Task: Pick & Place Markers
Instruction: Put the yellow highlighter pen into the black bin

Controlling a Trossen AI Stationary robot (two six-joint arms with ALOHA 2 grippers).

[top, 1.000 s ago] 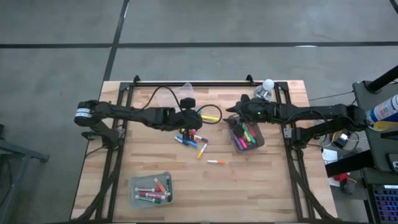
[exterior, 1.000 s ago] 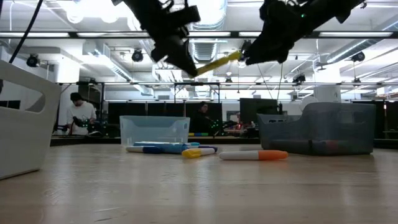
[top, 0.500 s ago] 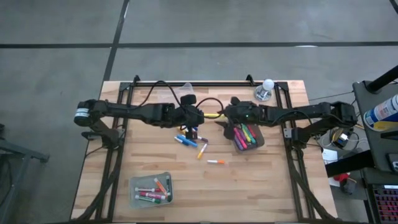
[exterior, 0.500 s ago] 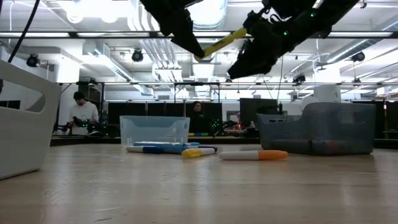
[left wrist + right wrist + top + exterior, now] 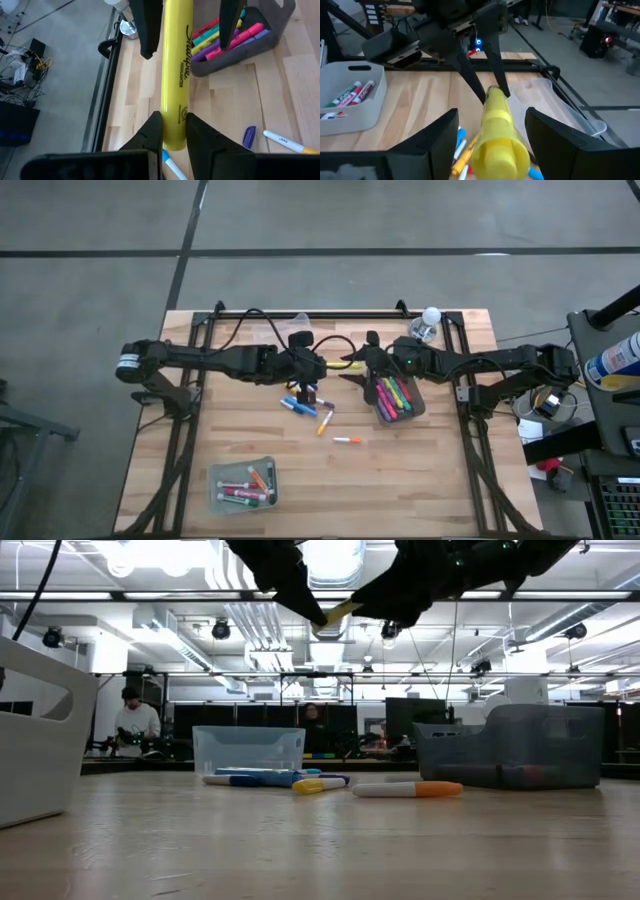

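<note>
A yellow highlighter marker (image 5: pixel 345 364) hangs in the air over the middle of the table, with my left gripper (image 5: pixel 172 122) shut on it. My right gripper (image 5: pixel 492 117) is open and comes at the marker from the table's right. Its two fingers stand on either side of the marker's free end (image 5: pixel 497 135) with a gap on each side. Several loose markers (image 5: pixel 305 405) lie on the wood below. An orange-and-white marker (image 5: pixel 347 440) lies nearer the front edge. My left gripper pinches the yellow marker near its one end (image 5: pixel 173 131) between the two fingertips. The fingers slant down from the table's left and lie at a steep angle to the marker. The marker is lifted clear and sticks out toward the table's right, its free end (image 5: pixel 345 608) tilted upward.
A dark grey bin (image 5: pixel 415 408) with several markers stands right of centre, under my right arm. A light grey bin (image 5: pixel 243 468) holding markers sits at the front left. A clear bin (image 5: pixel 300 323) and a white object (image 5: pixel 430 316) stand at the far edge.
My left gripper has risen a little with the yellow marker and rolled slightly. My right gripper has gone toward the table's left, tipped up toward level and rolled, and its open fingers now stand around the marker's free end.
</note>
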